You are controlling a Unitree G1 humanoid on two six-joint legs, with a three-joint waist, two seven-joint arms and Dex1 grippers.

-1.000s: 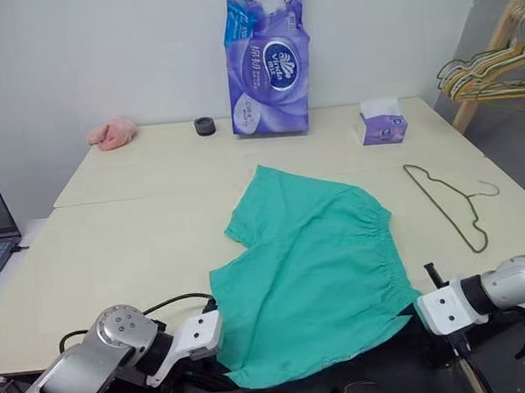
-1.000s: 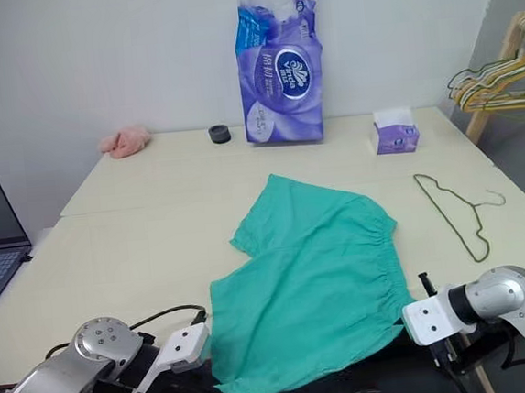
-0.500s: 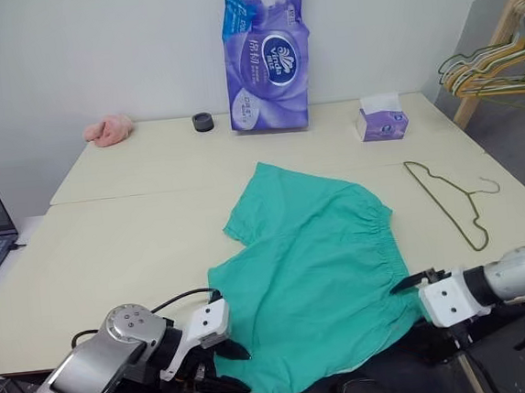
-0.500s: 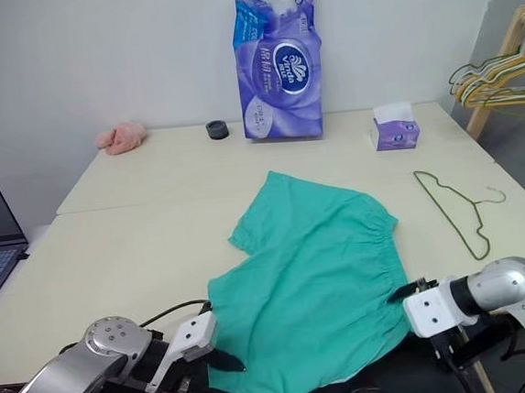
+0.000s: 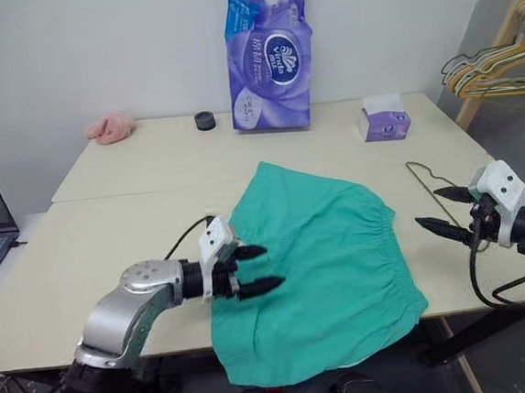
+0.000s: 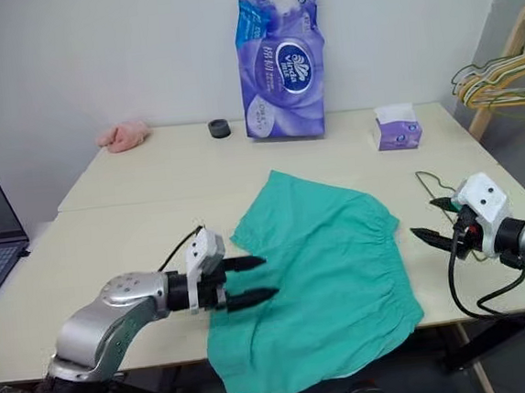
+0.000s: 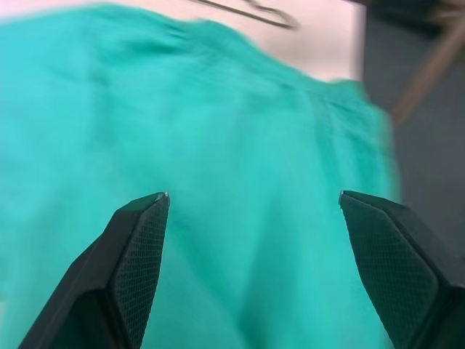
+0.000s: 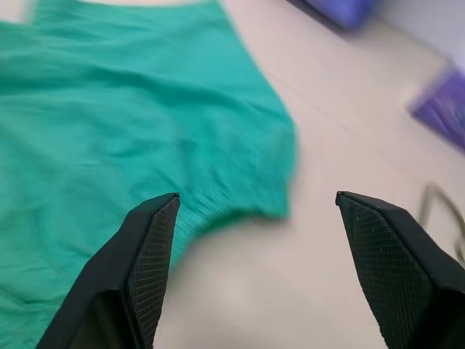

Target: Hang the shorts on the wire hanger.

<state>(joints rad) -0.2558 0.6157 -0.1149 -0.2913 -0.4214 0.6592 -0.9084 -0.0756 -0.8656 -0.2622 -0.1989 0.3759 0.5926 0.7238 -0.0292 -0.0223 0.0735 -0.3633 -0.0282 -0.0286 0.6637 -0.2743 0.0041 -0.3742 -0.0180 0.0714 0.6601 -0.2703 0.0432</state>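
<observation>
Teal shorts (image 5: 319,265) overhang table (image 5: 118,227) edge.

Teal shorts (image 5: 319,265) lie flat, overhanging the near edge; wire hanger (image 5: 427,179) lies beside them.

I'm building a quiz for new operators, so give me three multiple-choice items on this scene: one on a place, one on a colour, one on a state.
1. Where does the wire hanger lie?
A. On the table, to the right of the shorts
B. Under the laptop
C. On top of the tissue pack

2. What colour are the shorts?
A. Pink
B. Teal-green
C. Purple

3. How do the left gripper fingers stand?
A. Shut on the shorts
B. Shut on the hanger
C. Open, holding nothing

Answers:
1 A: the thin wire lies on the tabletop by the right gripper.
2 B: the spread cloth is teal-green.
3 C: the two black fingers are apart above the cloth.
</observation>
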